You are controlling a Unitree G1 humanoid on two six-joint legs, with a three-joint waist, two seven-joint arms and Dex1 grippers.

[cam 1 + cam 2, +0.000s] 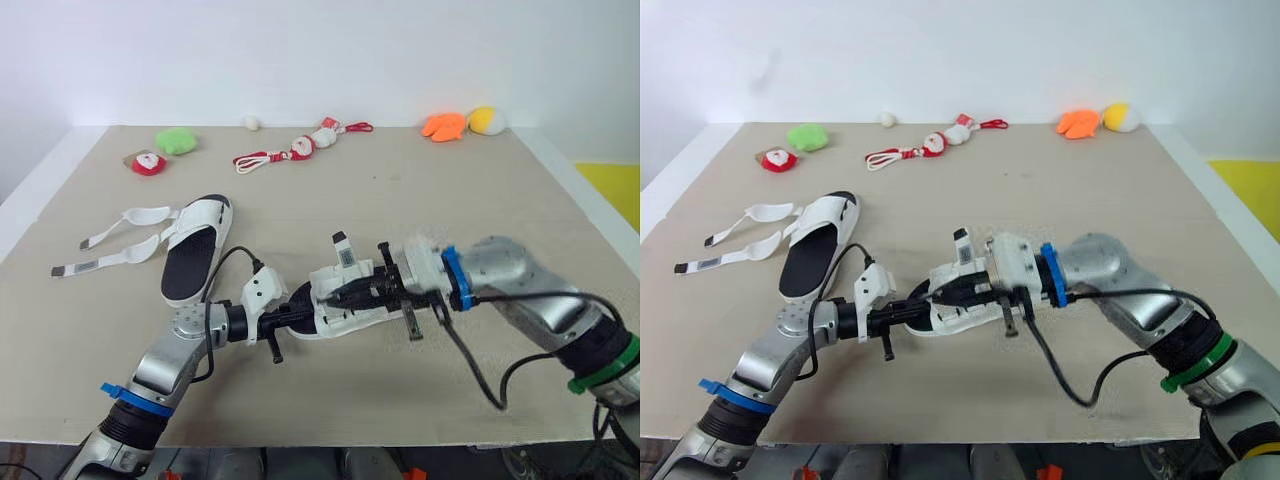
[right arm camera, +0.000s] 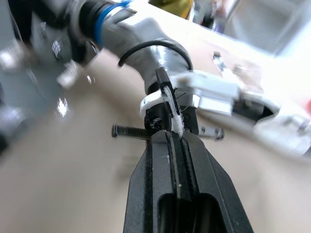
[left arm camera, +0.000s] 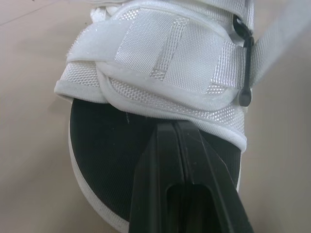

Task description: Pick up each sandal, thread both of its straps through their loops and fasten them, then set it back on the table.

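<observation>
While the left tool has its two black fingers pressed together, tips against the black footbed of the near sandal just beneath a threaded but unfastened white strap, the right tool pinches a thin white strap end edge-on. This sandal sits at the near middle of the counter, between the two tools; whether it rests on the surface is unclear. The other sandal lies farther left, sole down, its two loose straps spread flat leftward.
</observation>
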